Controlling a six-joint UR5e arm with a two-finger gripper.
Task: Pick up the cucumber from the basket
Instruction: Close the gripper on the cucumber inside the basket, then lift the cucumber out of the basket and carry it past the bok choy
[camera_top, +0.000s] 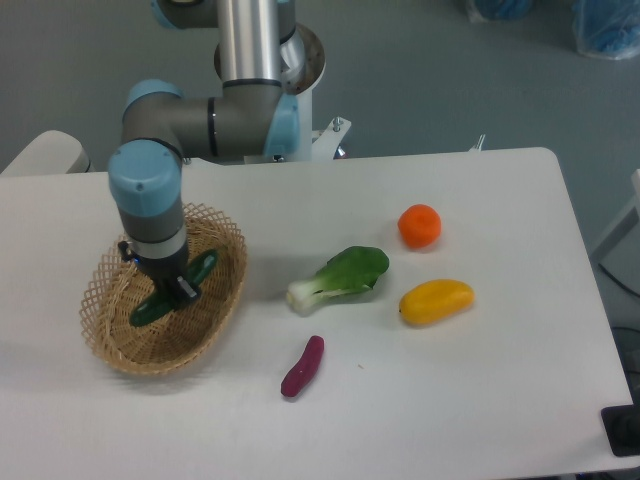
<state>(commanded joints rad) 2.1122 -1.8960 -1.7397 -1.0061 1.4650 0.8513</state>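
Now: hand (178, 291) clenched on cucumber (172, 294), mid-length | cucumber tilted over basket (225, 300) | lift to be made straight up, clear of rim.

The arm bends down from its grey upright column, and the gripper (178, 292) points downward with fingers closed on the cucumber (172, 292).

The arm reaches down into the basket (115, 335) at the left of the white bench (450, 400), its pincer (178, 290) clamped across the middle of the cucumber (152, 308), which is tilted with its lower end toward the basket floor. Out on the bench lie a bok choy (340, 277), a purple sweet potato (302, 366), a yellow mango (436, 301) and an orange (419, 225), each apart from the others.
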